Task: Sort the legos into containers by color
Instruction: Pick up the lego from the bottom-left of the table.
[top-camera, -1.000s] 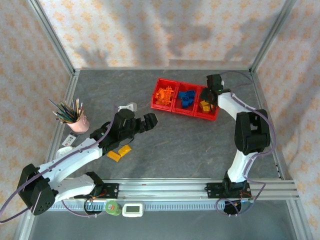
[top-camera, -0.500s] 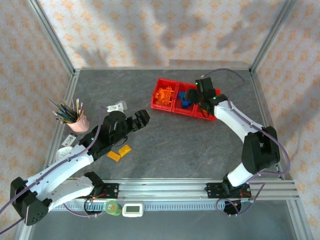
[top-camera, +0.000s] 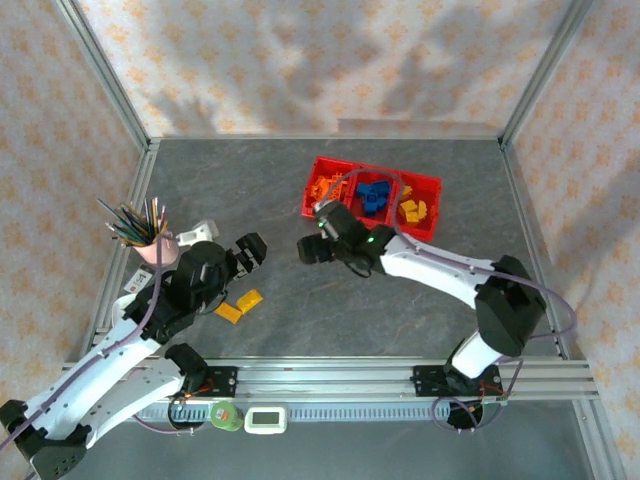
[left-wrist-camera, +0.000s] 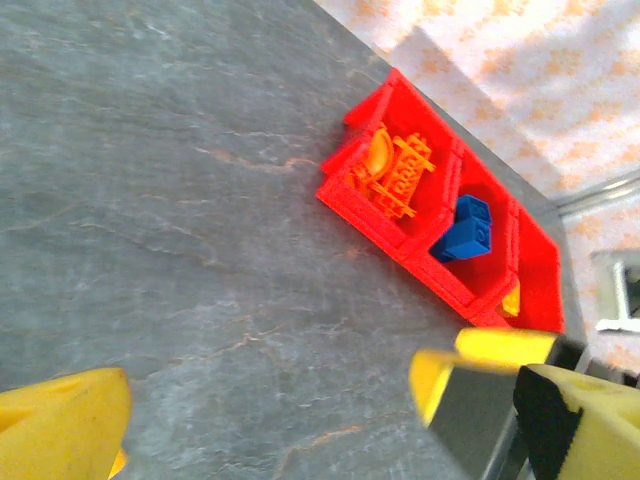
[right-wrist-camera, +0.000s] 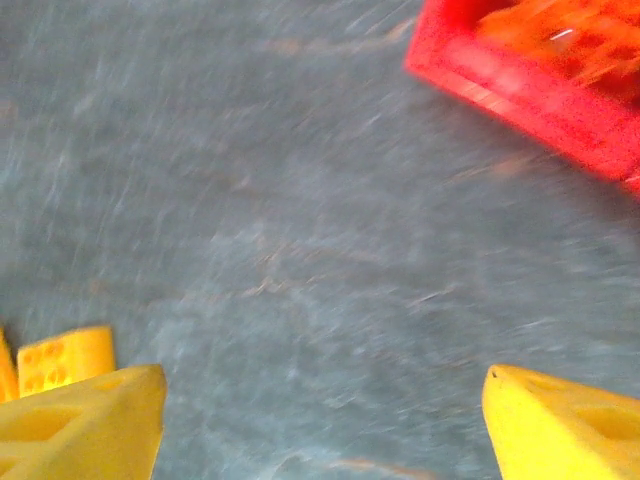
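Grey tabletop, and the right gripper (top-camera: 310, 249) has swung off the containers (top-camera: 424, 180) to mid-table, jaws spread and empty, so that yellow drop looks done. Orange, blue and yellow legos (top-camera: 375, 195) sit sorted in their bins. Two yellow bricks (top-camera: 239, 305) lie loose just beside the left gripper (top-camera: 252, 250), which is wide open too, holding nothing. Those look like the next pickup.

Left arm (top-camera: 120, 335), right arm (top-camera: 430, 266) — jaws apart

containers (top-camera: 425, 178): red, color-sorted legos (top-camera: 375, 196) inside | two yellow legos (top-camera: 249, 298): loose on table (top-camera: 400, 320)
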